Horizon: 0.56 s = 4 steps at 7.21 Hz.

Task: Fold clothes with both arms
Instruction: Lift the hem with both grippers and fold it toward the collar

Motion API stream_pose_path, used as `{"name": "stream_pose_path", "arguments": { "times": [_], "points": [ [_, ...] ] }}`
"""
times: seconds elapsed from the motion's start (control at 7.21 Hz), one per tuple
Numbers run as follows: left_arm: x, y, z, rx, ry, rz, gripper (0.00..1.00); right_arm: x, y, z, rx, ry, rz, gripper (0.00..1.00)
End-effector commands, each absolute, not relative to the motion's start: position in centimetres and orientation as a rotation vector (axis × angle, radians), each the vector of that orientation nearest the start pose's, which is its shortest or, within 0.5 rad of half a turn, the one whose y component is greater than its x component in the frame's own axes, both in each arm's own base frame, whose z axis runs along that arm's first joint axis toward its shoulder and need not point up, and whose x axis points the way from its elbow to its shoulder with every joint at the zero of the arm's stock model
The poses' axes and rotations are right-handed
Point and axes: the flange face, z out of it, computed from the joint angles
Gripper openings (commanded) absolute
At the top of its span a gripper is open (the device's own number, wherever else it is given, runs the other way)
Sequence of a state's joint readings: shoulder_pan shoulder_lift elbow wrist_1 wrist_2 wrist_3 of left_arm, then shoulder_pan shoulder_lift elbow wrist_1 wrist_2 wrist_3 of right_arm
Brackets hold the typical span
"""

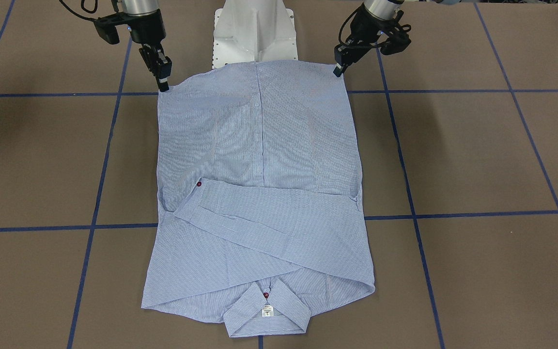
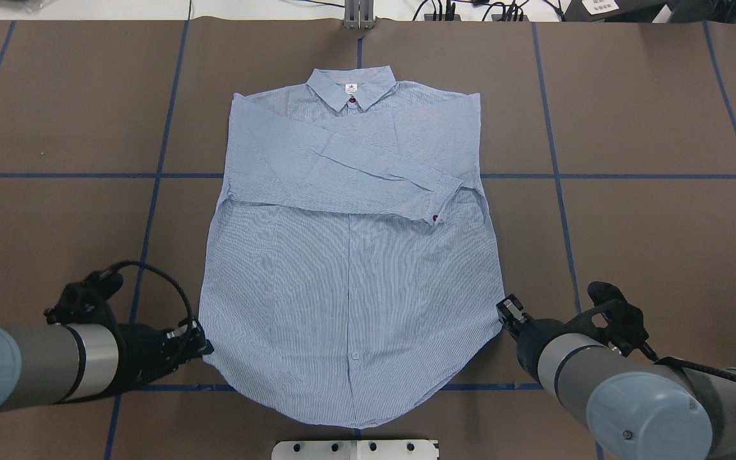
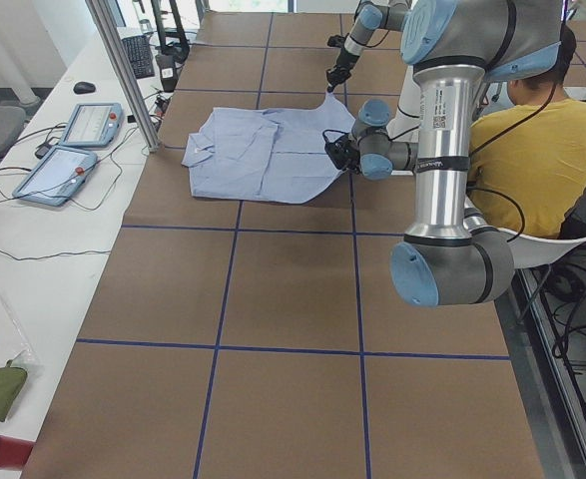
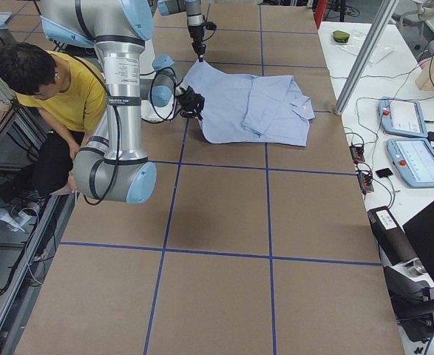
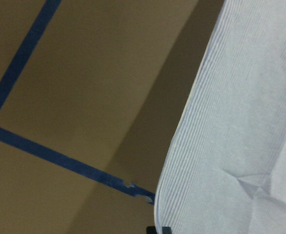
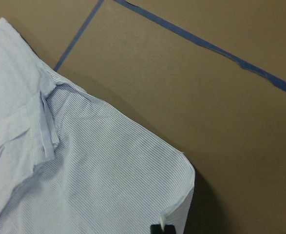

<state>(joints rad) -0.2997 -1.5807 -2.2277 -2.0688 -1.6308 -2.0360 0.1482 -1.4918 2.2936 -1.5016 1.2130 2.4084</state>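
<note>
Shirt [image 2: 349,281] lies front up in the middle of the table [image 2: 649,223], collar [image 2: 351,89] away from the robot and rounded hem nearest it. One sleeve [image 2: 342,163] is folded across the chest, with a dark red button [image 2: 436,219] at its cuff.

At the hem's left corner the left gripper [image 2: 202,345] is pinched onto the cloth. The right gripper [image 2: 503,311] is nipped onto the right corner likewise. From above both corners look flat. Each side view shows the far corner drawn up into a small peak, and the wrist cameras catch shadow under the raised edge.

The tabletop is matte brown, crossed by blue tape lines [image 1: 405,169]. Only the side views take in a person in yellow [image 3: 532,140] seated behind the robot and two control tablets [image 4: 412,140] on a white bench.

The cloth is thin, finely striped and lightly creased, with a small white label [image 1: 267,311] inside the collar.
</note>
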Motion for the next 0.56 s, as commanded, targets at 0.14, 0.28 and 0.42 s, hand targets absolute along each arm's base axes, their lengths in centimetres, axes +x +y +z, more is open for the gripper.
{"name": "stream_pose_path", "arguments": {
  "times": [0.14,0.28,0.42],
  "points": [
    [33.3,-34.3,25.9,-0.139,1.279,-0.852,0.00,-39.4,-28.6,25.1,0.180,-1.084,1.213,0.00],
    [31.1,-36.3,25.8,-0.129,1.288,-0.887,0.00,-37.6,-31.0,24.2,0.209,-1.105,1.269,0.00],
    [30.6,-37.8,26.0,-0.114,1.286,-0.916,0.00,-36.7,-33.2,23.6,0.239,-1.114,1.305,0.00]
  ]
}}
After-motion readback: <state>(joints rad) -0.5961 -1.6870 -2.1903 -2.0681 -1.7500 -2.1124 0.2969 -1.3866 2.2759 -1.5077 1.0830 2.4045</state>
